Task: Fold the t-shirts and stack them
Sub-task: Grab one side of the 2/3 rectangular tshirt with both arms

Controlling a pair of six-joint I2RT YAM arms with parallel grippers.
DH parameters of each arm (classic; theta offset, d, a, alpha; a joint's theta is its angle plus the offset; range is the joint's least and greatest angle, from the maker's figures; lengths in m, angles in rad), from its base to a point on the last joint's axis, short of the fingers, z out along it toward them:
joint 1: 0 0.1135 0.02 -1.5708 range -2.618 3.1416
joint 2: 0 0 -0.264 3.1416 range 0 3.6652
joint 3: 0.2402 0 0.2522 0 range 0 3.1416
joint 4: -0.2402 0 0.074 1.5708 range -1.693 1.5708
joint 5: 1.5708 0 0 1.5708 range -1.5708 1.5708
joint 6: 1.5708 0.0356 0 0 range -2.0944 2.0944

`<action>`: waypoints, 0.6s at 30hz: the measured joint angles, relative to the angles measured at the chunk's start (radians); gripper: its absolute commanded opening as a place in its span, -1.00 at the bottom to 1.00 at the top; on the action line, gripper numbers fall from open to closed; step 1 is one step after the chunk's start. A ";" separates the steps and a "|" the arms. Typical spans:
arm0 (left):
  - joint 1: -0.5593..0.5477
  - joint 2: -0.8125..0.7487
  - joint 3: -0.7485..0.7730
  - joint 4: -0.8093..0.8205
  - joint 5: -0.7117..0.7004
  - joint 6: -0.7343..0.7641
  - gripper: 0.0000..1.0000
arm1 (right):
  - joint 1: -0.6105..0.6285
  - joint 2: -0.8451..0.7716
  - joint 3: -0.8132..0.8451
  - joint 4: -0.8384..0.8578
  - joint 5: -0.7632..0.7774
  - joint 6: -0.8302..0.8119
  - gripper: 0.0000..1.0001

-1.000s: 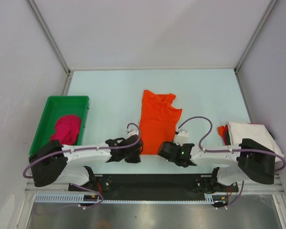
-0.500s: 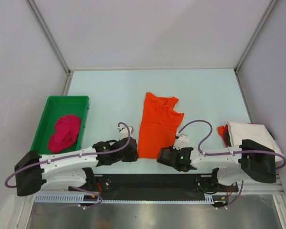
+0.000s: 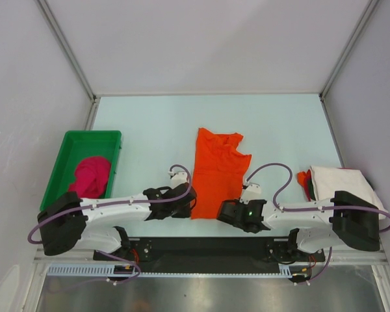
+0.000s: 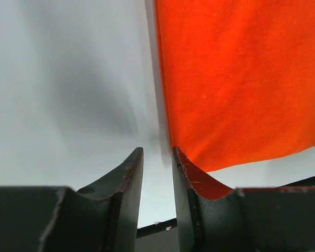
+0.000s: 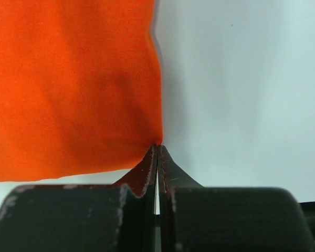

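Note:
The bright orange t-shirt (image 3: 218,169) lies flat as a long strip at the table's middle, and fills part of both wrist views (image 4: 236,79) (image 5: 68,79). My right gripper (image 3: 226,211) (image 5: 157,147) is shut on its near right corner, where the cloth puckers into the tips. Just off the shirt's near left corner, my left gripper (image 3: 188,203) (image 4: 156,155) stands open by a narrow gap with only bare table between its fingers. A magenta-pink t-shirt (image 3: 90,177) lies crumpled in the green tray (image 3: 58,166). An off-white t-shirt (image 3: 341,182) lies folded at the right.
The green tray stands at the left edge of the table. Under the off-white shirt's left side an orange-red cloth edge (image 3: 303,182) shows. Both arms stretch low along the near edge, above the black base rail (image 3: 208,250). Walls close in the table's far side and both flanks.
My left gripper has opened and let go of the shirt's near left corner, backed off left, then come back beside it. The shirt's near edge has shifted a little nearer.

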 measured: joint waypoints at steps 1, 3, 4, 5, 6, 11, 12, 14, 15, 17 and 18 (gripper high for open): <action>0.000 0.001 0.000 0.006 0.002 0.000 -0.29 | 0.000 -0.001 0.000 -0.003 0.000 0.000 -1.00; 0.000 0.002 0.000 0.016 0.005 0.001 -0.25 | 0.000 -0.002 -0.001 -0.006 0.000 0.000 -1.00; 0.000 0.002 0.000 0.022 0.006 0.001 -0.23 | 0.000 -0.002 -0.001 -0.007 0.000 0.000 -1.00; 0.000 0.003 0.000 0.027 0.008 0.001 -0.22 | 0.000 -0.002 -0.001 -0.006 0.000 0.000 -1.00; 0.000 0.005 0.000 0.030 0.013 0.001 -0.23 | 0.000 -0.002 -0.001 -0.006 0.000 0.000 -1.00; 0.000 0.019 0.001 0.037 0.030 0.002 -0.23 | 0.000 0.000 -0.001 -0.006 0.000 0.000 -1.00; 0.000 0.024 0.001 0.037 0.032 0.002 -0.24 | 0.001 0.001 0.000 -0.006 0.000 0.000 -1.00; 0.000 0.044 0.005 0.037 0.042 0.002 -0.24 | 0.001 0.006 0.004 -0.006 0.000 -0.001 -1.00; 0.000 0.058 0.008 0.038 0.048 0.003 -0.24 | 0.001 0.009 0.006 -0.007 0.000 -0.002 -1.00; -0.002 0.075 0.017 0.040 0.053 0.009 -0.25 | 0.001 0.012 0.008 -0.008 0.001 -0.003 -1.00; -0.003 0.085 0.023 0.045 0.055 0.010 -0.25 | 0.001 0.012 0.008 -0.009 0.001 -0.003 -1.00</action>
